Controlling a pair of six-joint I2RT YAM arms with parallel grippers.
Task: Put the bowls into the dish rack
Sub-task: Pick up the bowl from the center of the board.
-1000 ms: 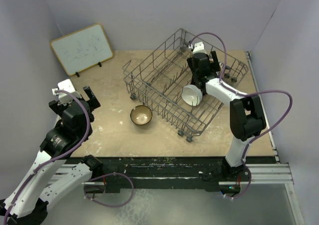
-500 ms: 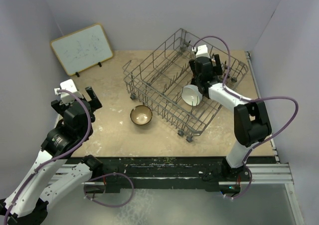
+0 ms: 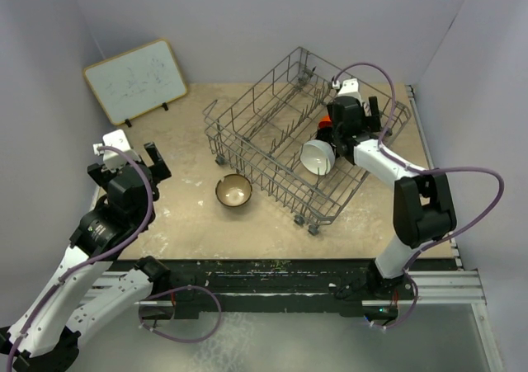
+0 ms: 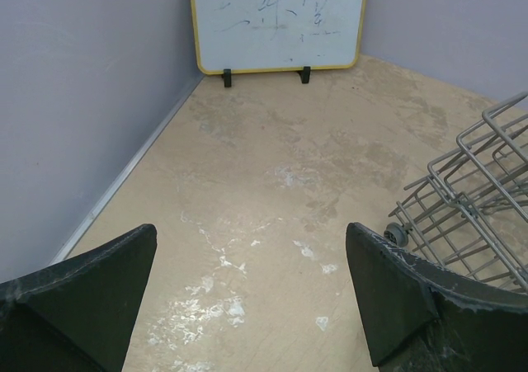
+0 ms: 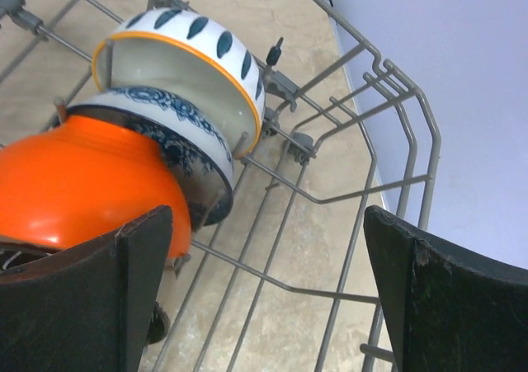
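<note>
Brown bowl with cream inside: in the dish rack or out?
Out. The brown bowl sits upright on the table, just outside the dish rack, by its near wall.

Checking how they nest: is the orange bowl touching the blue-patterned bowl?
Touching. Right wrist view: orange bowl sits pressed into the blue-patterned bowl, no gap visible.

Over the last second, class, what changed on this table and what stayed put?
The right hand drew back from above the white bowl toward the far right corner of the rack, open, uncovering an orange bowl. Nothing was grasped or released. The left hand edged slightly right. The white bowl, brown bowl and rack stayed put.
</note>
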